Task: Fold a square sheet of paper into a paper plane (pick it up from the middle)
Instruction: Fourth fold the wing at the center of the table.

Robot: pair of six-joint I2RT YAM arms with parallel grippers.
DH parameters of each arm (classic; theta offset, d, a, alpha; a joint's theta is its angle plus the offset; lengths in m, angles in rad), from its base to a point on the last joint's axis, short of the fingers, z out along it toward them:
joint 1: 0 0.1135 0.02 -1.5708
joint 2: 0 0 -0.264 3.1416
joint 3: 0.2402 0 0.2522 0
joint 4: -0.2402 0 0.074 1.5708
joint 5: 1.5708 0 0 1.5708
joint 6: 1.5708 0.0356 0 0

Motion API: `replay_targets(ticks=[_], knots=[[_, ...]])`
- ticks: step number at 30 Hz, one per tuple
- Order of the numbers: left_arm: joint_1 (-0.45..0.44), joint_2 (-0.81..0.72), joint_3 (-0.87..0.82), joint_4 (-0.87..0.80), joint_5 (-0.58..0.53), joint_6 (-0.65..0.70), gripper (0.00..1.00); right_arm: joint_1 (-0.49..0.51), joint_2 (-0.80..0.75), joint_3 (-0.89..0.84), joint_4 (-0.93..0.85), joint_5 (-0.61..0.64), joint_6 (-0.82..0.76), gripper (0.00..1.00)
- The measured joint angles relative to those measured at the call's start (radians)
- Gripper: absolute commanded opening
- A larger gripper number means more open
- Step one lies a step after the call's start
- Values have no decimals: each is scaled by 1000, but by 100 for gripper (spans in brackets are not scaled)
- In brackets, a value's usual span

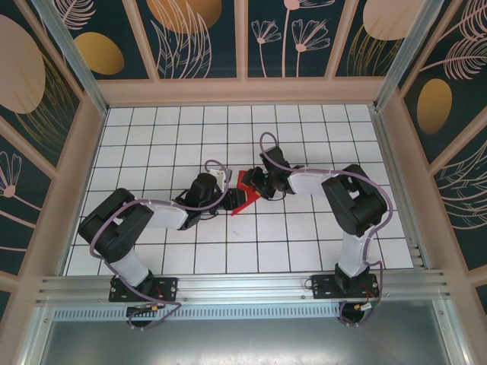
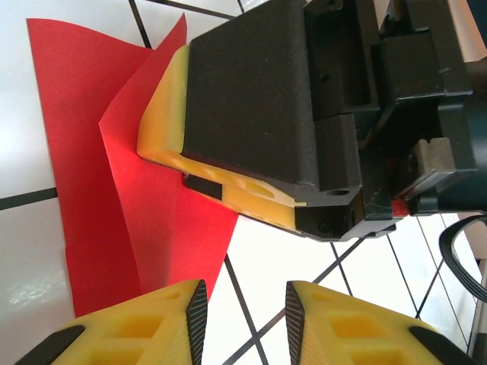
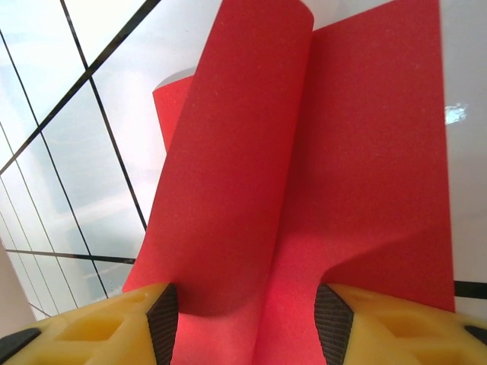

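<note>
So the left end effector (image 2: 243, 298) sits jaws apart at the edge of the creased thin red paper sheet (image 2: 84, 152), mid white gridded worktop (image 2: 23, 251). The right end effector (image 3: 245, 304) is spread too, straddling its raised flap.

The setting is looking like a robotics lab cell, not a home or a shop. A white tabletop (image 1: 152, 137) is carrying a plain black square grid. The left arm (image 1: 129, 224) and the right arm (image 1: 354, 201) are sitting bolted to an aluminium rail (image 1: 243, 287) along the near edge, with purple cables (image 1: 266, 141) looping off them. Printed wall panels (image 1: 198, 34) of leaves and flowers, set in pale framing, are boxing the table in on three sides.
</note>
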Motion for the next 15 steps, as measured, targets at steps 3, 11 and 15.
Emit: replay_targets(ticks=[3,11,15], knots=[[0,22,26,-15,8,0,34,0,4,9,-10,0,6,57],[0,66,100,-117,-33,13,29,0,8,18,-23,0,10,58],[0,70,114,-159,-70,16,29,1,10,23,-29,0,10,58]])
